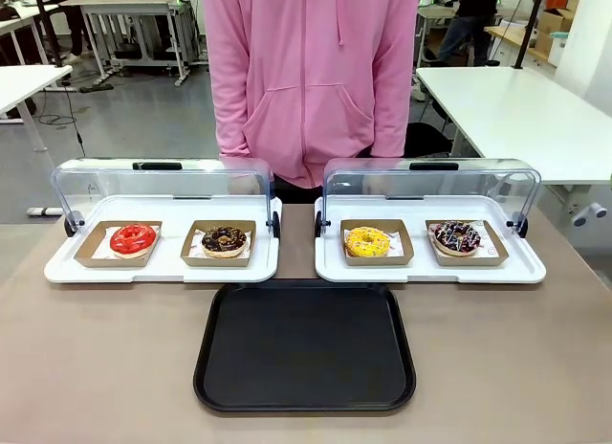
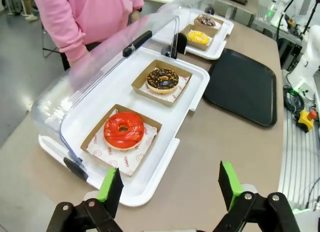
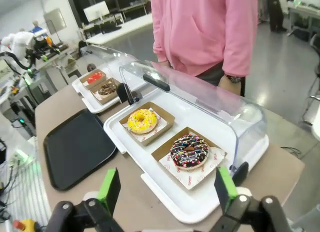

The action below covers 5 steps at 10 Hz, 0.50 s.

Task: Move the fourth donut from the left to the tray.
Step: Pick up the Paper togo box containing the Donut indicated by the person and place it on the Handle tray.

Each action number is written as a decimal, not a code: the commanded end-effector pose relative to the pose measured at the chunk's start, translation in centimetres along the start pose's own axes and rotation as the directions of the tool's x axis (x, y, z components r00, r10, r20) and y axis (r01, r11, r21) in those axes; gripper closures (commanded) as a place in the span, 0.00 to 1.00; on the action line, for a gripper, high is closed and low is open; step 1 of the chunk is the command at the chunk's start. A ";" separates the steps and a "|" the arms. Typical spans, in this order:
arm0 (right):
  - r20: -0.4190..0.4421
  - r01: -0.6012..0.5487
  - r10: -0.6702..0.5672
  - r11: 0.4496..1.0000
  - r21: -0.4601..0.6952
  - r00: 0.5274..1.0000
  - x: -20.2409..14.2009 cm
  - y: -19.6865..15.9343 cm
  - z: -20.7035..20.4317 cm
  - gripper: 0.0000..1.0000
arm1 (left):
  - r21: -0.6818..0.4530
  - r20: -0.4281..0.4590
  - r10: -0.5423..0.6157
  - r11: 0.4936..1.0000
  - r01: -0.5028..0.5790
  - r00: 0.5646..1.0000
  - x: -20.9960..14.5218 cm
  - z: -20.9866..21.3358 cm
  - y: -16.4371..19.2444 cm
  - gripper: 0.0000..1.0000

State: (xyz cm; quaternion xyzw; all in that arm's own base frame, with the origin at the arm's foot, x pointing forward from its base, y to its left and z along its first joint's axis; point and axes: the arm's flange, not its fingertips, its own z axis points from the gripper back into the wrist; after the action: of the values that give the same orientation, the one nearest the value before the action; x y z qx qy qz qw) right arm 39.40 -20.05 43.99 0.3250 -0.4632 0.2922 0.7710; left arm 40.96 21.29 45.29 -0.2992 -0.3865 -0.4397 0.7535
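The long grey-brown table [image 1: 96, 367] stands in a workshop room. On it the large flat black plastic tray [image 1: 304, 346] lies at the near middle. The dark chocolate-glazed ring donut with pink and white drizzle [image 1: 456, 236] sits in the right white lidded tray [image 1: 430, 269]. The left gripper [image 2: 170, 183] and the right gripper [image 3: 167, 188] hover wide open, holding nothing.

The left gripper [image 2: 170, 184] and right gripper [image 3: 167, 188] are black with silver screws and green pads [image 2: 111, 184]; the person [image 1: 311, 71] beyond the tray [image 1: 306, 348] wears a pink zip hoodie.
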 end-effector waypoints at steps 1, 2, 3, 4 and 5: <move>0.014 -0.012 0.012 1.000 -0.007 1.000 0.4 -0.4 0.1 0.00 | 0.008 0.034 -0.025 1.000 0.025 0.999 -0.2 0.3 0.0 0.00; 0.032 0.012 -0.011 1.000 -0.011 0.999 0.4 -0.6 0.3 0.00 | 0.040 0.047 -0.044 0.998 0.042 0.998 -0.1 0.3 -0.2 0.00; -0.002 0.012 -0.012 1.000 -0.002 1.000 0.0 -0.2 -0.1 0.00 | 0.002 -0.001 -0.002 1.000 0.002 1.000 0.0 0.0 0.0 0.00; -0.002 0.012 -0.012 1.000 -0.002 1.000 0.0 -0.2 -0.1 0.00 | 0.002 -0.001 -0.002 1.000 0.002 1.000 0.0 0.0 0.0 0.00; -0.002 0.012 -0.012 1.000 -0.002 1.000 0.0 -0.2 -0.1 0.00 | 0.002 -0.001 -0.002 1.000 0.002 1.000 0.0 0.0 0.0 0.00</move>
State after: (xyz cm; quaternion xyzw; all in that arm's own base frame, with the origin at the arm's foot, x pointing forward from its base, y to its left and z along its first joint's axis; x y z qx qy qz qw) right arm 39.51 -20.18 43.81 0.3253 -0.4520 0.2834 0.7807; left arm 40.96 21.35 45.24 -0.2960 -0.3876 -0.4410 0.7534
